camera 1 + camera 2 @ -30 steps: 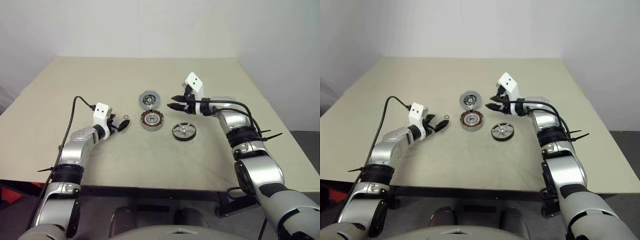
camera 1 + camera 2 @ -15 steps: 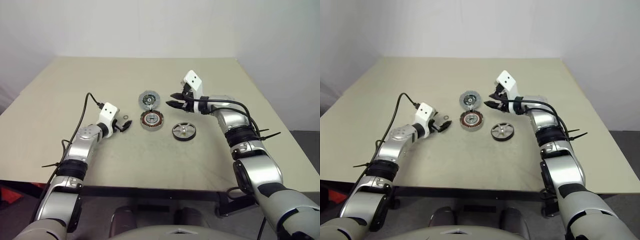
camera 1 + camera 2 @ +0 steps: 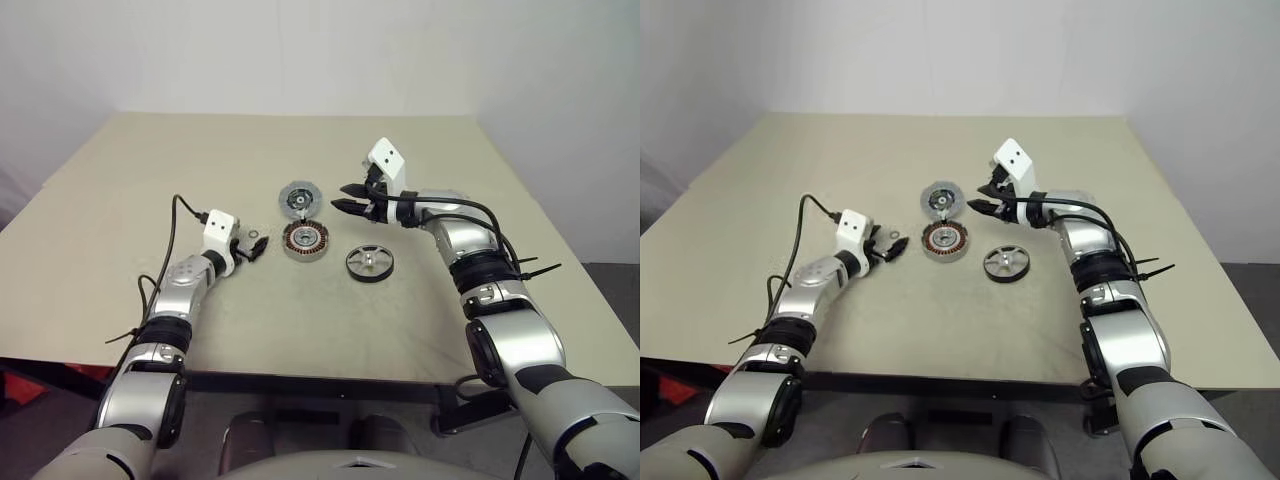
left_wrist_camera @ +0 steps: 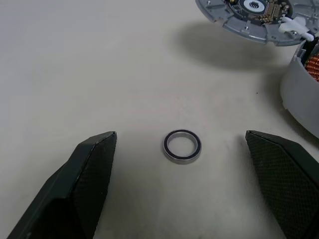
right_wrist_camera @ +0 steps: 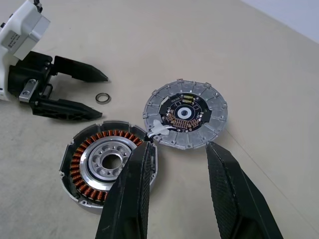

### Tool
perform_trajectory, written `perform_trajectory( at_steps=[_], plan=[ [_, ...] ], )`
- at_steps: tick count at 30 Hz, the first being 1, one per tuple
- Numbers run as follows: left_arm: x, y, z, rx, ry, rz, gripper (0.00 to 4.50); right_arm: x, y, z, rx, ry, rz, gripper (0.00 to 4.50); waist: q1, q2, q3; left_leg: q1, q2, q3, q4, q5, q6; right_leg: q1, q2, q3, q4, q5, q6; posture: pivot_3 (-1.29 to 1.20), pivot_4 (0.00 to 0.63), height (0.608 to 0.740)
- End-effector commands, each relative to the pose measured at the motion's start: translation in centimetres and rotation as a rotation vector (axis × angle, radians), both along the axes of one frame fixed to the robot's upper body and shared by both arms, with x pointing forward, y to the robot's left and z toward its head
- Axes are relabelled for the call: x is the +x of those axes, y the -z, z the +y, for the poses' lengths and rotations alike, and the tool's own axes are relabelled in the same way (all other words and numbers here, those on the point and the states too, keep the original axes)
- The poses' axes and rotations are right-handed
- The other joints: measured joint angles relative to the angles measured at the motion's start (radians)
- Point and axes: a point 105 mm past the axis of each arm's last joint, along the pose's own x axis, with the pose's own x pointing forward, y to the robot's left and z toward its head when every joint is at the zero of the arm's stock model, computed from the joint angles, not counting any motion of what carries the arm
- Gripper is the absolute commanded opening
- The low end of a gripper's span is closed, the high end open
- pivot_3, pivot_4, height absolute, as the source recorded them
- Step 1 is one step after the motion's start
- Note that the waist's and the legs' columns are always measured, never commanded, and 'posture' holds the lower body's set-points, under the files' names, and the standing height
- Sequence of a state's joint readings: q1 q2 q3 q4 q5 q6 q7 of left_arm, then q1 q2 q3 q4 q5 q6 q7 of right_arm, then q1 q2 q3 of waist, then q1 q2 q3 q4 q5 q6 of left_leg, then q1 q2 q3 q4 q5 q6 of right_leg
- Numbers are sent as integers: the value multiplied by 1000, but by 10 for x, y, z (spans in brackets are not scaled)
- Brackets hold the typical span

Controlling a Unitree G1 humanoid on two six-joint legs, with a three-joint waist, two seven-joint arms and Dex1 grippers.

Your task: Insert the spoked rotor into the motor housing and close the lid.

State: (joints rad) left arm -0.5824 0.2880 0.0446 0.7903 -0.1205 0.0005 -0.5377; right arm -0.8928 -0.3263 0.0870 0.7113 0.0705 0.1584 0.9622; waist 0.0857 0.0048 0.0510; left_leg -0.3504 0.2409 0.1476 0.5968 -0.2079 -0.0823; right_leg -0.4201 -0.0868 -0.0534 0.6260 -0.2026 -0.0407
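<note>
Rotor (image 3: 369, 263) lies flat on the table (image 3: 300, 320), just right of the housing (image 3: 305, 240) and nearer the robot. Housing sits mid-table with its copper windings up. Lid (image 3: 299, 199) rests just behind it, inside face up, its white connector touching the housing's rim. Left claw (image 4: 182, 186) stands wide, low over the table, a small metal ring (image 4: 182, 146) lying loose between its fingers. Right claw (image 5: 174, 164) hangs partly spread and empty to the right of the housing and lid.
</note>
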Motion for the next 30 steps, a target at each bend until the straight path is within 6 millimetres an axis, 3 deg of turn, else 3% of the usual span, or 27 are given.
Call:
perform_trajectory(
  at_steps=[1,13,18,27,30],
  plan=[
    [6,-6,-2,39,20,14,4373,4,-26,1,39,-2,-83,1952,3,0,0,0,0,0,0,0,0,0,0,0,0,0,0,0,0,740],
    [6,-2,-9,52,60,51,4373,8,-33,0,54,17,-104,1952,11,0,0,0,0,0,0,0,0,0,0,0,0,0,0,0,0,740],
    [5,-2,-13,7,68,73,3243,11,-33,-3,52,42,-111,1979,11,0,0,0,0,0,0,0,-1,0,-1,0,0,0,0,0,0,740],
    [4,-2,-10,-12,55,84,3243,16,-36,-5,53,65,-125,1979,11,0,0,0,-1,0,0,0,-1,0,-1,0,0,0,0,0,0,740],
    [3,-2,-9,-17,59,86,2700,16,-38,-3,55,65,-131,1979,11,0,0,0,-1,0,0,0,0,0,-1,0,-1,0,0,0,0,740]
  ],
)
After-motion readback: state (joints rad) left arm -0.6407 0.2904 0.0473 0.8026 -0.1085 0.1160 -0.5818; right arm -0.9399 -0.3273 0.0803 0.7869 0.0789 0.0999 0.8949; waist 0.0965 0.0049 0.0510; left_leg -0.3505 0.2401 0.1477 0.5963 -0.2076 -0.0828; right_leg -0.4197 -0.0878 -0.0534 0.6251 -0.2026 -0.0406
